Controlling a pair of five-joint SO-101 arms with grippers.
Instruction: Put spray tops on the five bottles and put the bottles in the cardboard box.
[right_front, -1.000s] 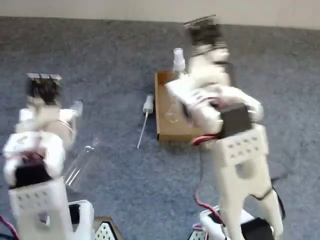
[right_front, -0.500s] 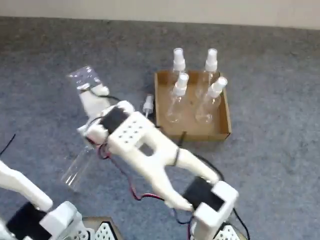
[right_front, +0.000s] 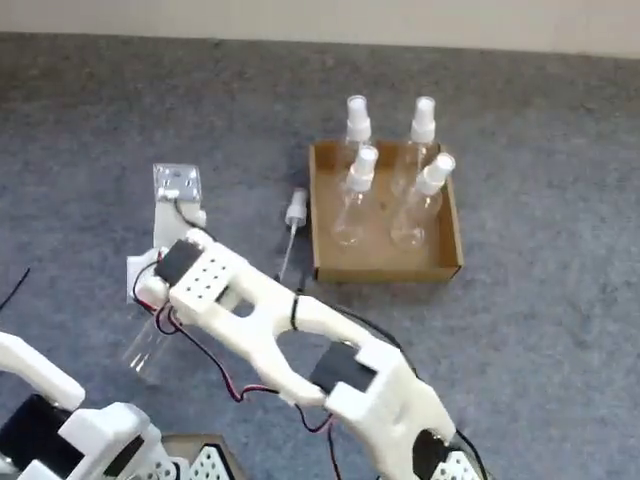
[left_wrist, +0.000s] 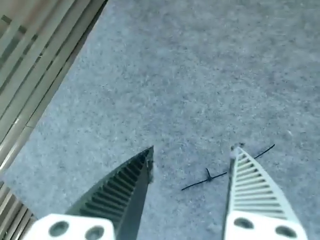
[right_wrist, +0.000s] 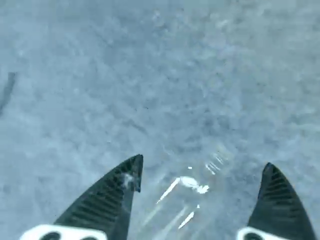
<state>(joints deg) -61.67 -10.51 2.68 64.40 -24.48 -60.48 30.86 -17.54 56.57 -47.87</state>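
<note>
Four clear bottles with white spray tops (right_front: 358, 168) stand in the cardboard box (right_front: 440, 268) at the table's back middle. A loose spray top (right_front: 295, 210) with its thin tube lies just left of the box. A clear bottle (right_front: 148, 348) without a top lies on the grey carpet at the front left. My right arm (right_front: 250, 310) stretches across to it. In the right wrist view, my right gripper (right_wrist: 200, 167) hangs open over this bottle (right_wrist: 182, 200), one finger on each side. My left gripper (left_wrist: 192, 150) is open above bare carpet.
My left arm (right_front: 40, 385) sits drawn back at the front left corner. A small black cable tie (left_wrist: 220, 172) lies on the carpet under the left gripper. A slatted surface (left_wrist: 35, 65) borders the carpet there. A pale wall strip (right_front: 320, 20) runs along the back.
My right arm has swung from over the box across to the lying bottle at the left. My left arm has pulled back from that spot to the front left corner.
</note>
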